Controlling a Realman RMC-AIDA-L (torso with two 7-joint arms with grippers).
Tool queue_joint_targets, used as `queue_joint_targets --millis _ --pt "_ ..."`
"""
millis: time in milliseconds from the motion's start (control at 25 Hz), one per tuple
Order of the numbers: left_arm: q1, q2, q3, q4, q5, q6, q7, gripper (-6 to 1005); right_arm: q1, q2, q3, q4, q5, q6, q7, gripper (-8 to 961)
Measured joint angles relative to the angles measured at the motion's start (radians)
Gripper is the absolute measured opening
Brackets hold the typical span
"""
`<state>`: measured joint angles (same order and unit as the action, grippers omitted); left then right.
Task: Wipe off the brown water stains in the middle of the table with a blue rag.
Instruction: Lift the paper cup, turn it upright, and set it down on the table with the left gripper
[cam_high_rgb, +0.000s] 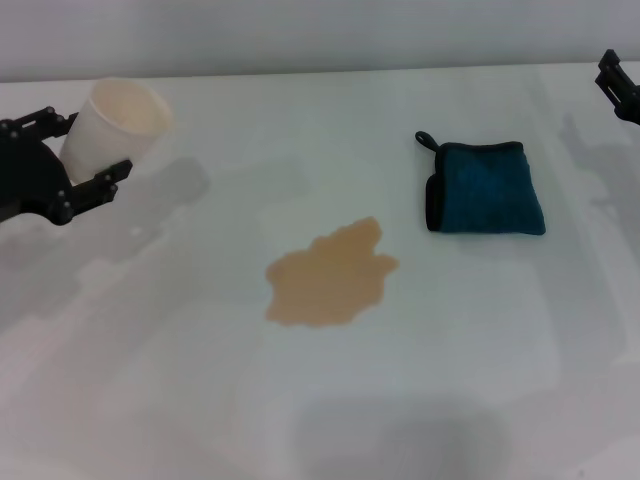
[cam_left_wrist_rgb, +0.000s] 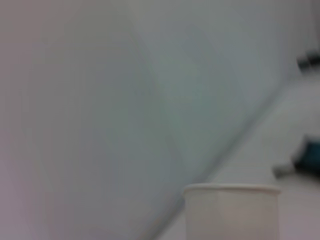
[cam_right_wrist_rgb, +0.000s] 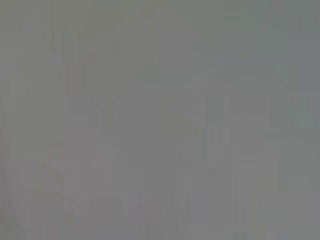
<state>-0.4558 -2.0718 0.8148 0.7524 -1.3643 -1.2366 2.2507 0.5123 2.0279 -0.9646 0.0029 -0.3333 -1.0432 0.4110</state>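
Observation:
The brown water stains (cam_high_rgb: 330, 275) form one tan lobed puddle in the middle of the white table (cam_high_rgb: 200, 400). The blue rag (cam_high_rgb: 487, 188) lies folded flat to the right of the puddle and a little farther back, with its black loop at the far left corner. A sliver of the rag shows in the left wrist view (cam_left_wrist_rgb: 312, 157). My left gripper (cam_high_rgb: 97, 145) is at the far left, shut on a tilted white paper cup (cam_high_rgb: 110, 130), well away from rag and puddle. My right gripper (cam_high_rgb: 620, 85) shows only partly at the far right edge, beyond the rag.
The paper cup's rim shows at the bottom of the left wrist view (cam_left_wrist_rgb: 231, 212), right of centre. The table's far edge meets a pale wall (cam_high_rgb: 320, 35). The right wrist view shows only plain grey.

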Motion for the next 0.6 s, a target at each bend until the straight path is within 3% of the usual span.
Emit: queue_joint_targets --millis 120,280,400,600 --pt "0.024 -0.002 0.007 -0.144 -0.201 -0.010 0.088 666 0.000 0.000 0.000 -0.002 0.000 0.000 -0.002 856" --pt "0.026 -0.003 0.006 -0.302 -0.352 -0.019 0.178 667 0.001 0.000 -0.002 -0.006 -0.001 -0.001 -0.005 856" --pt "0.014 -0.006 0.005 -0.465 -0.505 -0.010 0.271 667 0.003 0.000 -0.003 -0.007 -0.001 -0.001 -0.006 856" --pt "-0.019 -0.015 0.003 -0.640 -0.698 0.043 0.367 667 0.004 0.000 -0.004 -0.014 -0.003 -0.003 -0.005 855"
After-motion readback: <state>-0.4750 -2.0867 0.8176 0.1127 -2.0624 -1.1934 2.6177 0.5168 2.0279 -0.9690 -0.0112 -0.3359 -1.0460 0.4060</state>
